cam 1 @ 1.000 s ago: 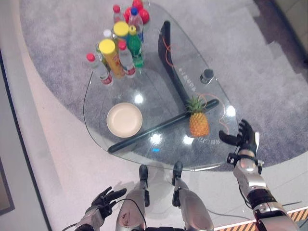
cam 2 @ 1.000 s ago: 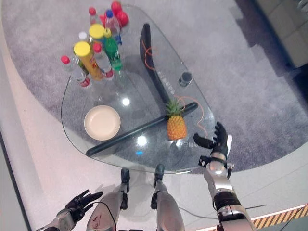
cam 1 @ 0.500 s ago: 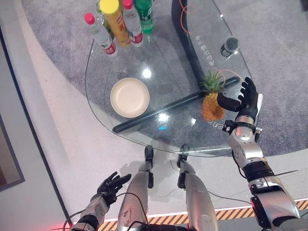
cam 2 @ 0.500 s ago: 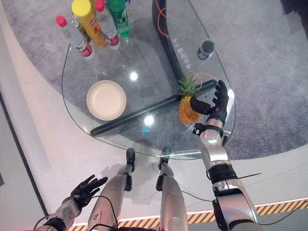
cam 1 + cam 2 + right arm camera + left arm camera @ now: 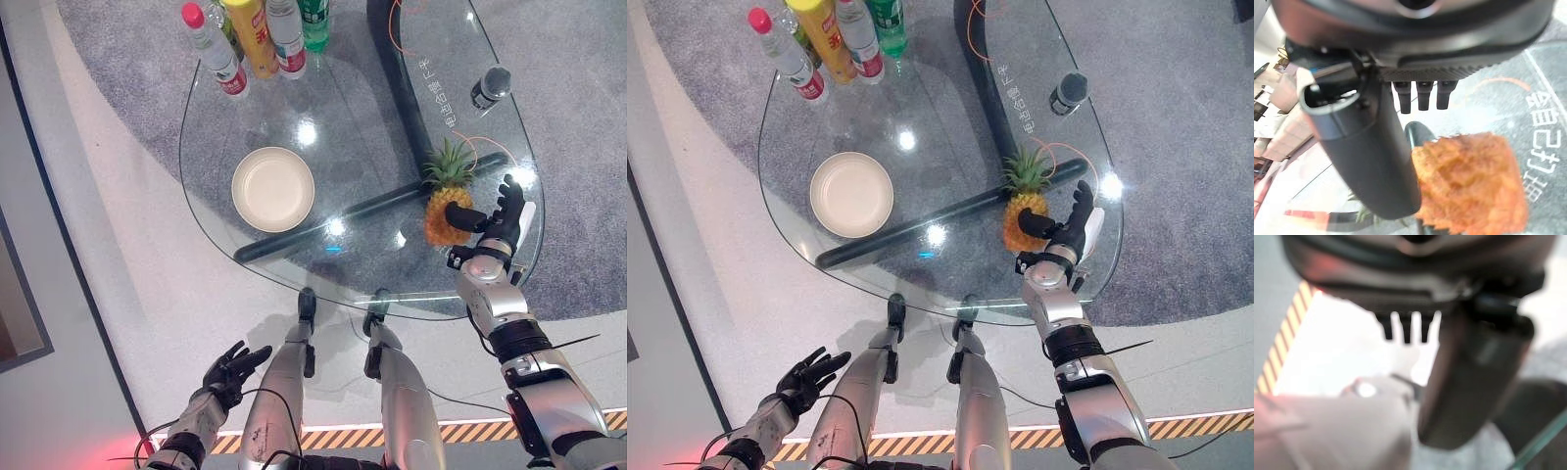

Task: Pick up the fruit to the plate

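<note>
The left hand (image 5: pixel 230 367) is seen low at the robot's left side, well below the near edge of the glass desk (image 5: pixel 211 181) and over the pale floor (image 5: pixel 108 284); its fingers (image 5: pixel 815 360) are spread and relaxed, and nothing is held in them. On the far left part of the desk a cluster of bottles (image 5: pixel 257 39) is stood, among them a clear bottle with a red cap (image 5: pixel 212 49) and a yellow-capped bottle (image 5: pixel 826 37). Nearer the robot, on the left half of the glass, a round cream plate (image 5: pixel 273 189) is set, and nothing is lying on it. A long dark bar (image 5: pixel 353 215) is seen running slantwise under the glass from just below the plate toward the right. Farther back on the right, a small dark cylinder (image 5: pixel 490 86) is stood on the glass, with an orange cord (image 5: pixel 1058 152) curving near it. The pineapple (image 5: pixel 443 201) is laid on its side on the right part of the desk, well apart from the plate, with its green crown pointing away from the robot. The right hand (image 5: pixel 498 227) is placed just beside the fruit on its right; the thumb (image 5: pixel 1364 152) is reached across in front of the orange rind, while the fingers (image 5: pixel 1420 95) are held straight and apart from it, so the fruit is not yet clasped. A grey carpet (image 5: pixel 578 147) is seen beneath the desk.
</note>
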`<state>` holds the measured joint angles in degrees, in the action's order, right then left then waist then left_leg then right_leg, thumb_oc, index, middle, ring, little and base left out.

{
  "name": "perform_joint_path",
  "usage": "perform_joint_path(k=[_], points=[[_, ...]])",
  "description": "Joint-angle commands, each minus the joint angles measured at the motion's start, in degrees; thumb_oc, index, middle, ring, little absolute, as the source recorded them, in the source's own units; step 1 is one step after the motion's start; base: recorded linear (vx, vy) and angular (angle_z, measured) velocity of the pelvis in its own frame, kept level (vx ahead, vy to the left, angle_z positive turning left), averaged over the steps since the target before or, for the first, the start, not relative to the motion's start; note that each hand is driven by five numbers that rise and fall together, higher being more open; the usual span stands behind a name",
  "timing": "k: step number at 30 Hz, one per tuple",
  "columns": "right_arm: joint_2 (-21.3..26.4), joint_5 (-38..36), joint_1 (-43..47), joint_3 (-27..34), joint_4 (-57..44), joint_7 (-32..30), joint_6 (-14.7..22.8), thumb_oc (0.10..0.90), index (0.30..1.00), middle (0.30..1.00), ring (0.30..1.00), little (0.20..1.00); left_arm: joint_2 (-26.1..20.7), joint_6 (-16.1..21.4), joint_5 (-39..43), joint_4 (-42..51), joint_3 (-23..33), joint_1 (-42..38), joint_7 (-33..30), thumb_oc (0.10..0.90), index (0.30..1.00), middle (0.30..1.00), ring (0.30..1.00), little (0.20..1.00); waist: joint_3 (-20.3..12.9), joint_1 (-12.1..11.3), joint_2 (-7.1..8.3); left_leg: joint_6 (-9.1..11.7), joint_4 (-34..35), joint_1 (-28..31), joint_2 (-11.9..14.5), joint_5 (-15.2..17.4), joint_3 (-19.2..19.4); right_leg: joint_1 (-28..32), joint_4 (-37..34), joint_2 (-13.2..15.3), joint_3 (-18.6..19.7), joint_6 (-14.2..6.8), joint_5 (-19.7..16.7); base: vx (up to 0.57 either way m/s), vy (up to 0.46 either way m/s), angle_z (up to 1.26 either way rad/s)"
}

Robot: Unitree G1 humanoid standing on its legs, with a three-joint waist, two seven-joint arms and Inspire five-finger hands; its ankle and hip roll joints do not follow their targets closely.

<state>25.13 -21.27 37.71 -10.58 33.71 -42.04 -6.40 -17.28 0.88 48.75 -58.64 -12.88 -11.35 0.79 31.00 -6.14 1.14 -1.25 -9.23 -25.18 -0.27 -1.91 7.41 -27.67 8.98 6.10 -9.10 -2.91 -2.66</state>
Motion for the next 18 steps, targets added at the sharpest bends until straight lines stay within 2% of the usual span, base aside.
perform_joint_path(k=[1,6,10,13,18], points=[[5.66,2.72,2.56,-1.95,-2.56,-5.39,-0.63,0.8,0.9,0.9,0.9,0.9,-0.33,0.46,1.66,0.2,0.04,2.69,-0.62,0.8,0.9,0.9,0.9,0.9,-1.21,0.08,-0.82,-0.07,-5.38,-2.07,-3.3,4.64,-0.41,-0.39,6.65,-2.41,-1.5,-1.87,2.5,0.0,0.0,0.0],[5.31,-0.3,2.83,-3.11,-2.55,-1.74,-1.98,0.8,0.9,0.9,0.9,0.9,-0.27,0.89,1.81,0.37,0.12,3.09,-0.23,0.8,0.9,0.9,0.9,0.9,-1.21,-0.09,-0.76,-0.13,-5.38,-2.23,-3.23,4.67,-0.18,-0.62,6.65,-2.27,-1.68,-1.82,2.38,0.0,0.0,0.0],[4.05,-7.59,2.08,-3.37,-3.93,3.13,-0.67,0.8,0.9,0.9,0.9,0.9,-0.39,0.91,2.06,0.71,0.09,3.09,-0.4,0.8,0.9,0.9,0.9,0.9,-1.21,-0.04,-0.66,-0.11,-5.49,-2.37,-3.23,4.74,-0.28,-1.02,7.02,-2.16,-1.71,-1.78,2.36,0.0,0.0,0.0],[3.11,-9.14,1.58,-3.23,-4.35,4.55,-0.23,0.8,0.9,0.9,0.9,0.9,-0.25,0.99,2.12,0.56,0.27,2.95,-0.34,0.8,0.9,0.9,0.9,0.9,-1.21,0.03,-0.61,-0.09,-5.63,-2.4,-3.25,4.77,-0.29,-1.08,7.17,-2.09,-1.73,-1.71,2.4,0.0,0.0,0.0],[0.52,-20.74,-0.08,-2.61,-5.18,10.87,1.04,0.8,0.9,0.9,0.9,0.9,0.18,1.55,2.39,0.64,0.23,3.18,-0.45,0.8,0.9,0.9,0.9,0.9,-1.21,0.04,-0.58,0.02,-5.31,-2.43,-3.21,4.53,-0.3,-1.26,7.28,-1.97,-2.0,-1.51,2.39,0.0,0.0,0.0]])
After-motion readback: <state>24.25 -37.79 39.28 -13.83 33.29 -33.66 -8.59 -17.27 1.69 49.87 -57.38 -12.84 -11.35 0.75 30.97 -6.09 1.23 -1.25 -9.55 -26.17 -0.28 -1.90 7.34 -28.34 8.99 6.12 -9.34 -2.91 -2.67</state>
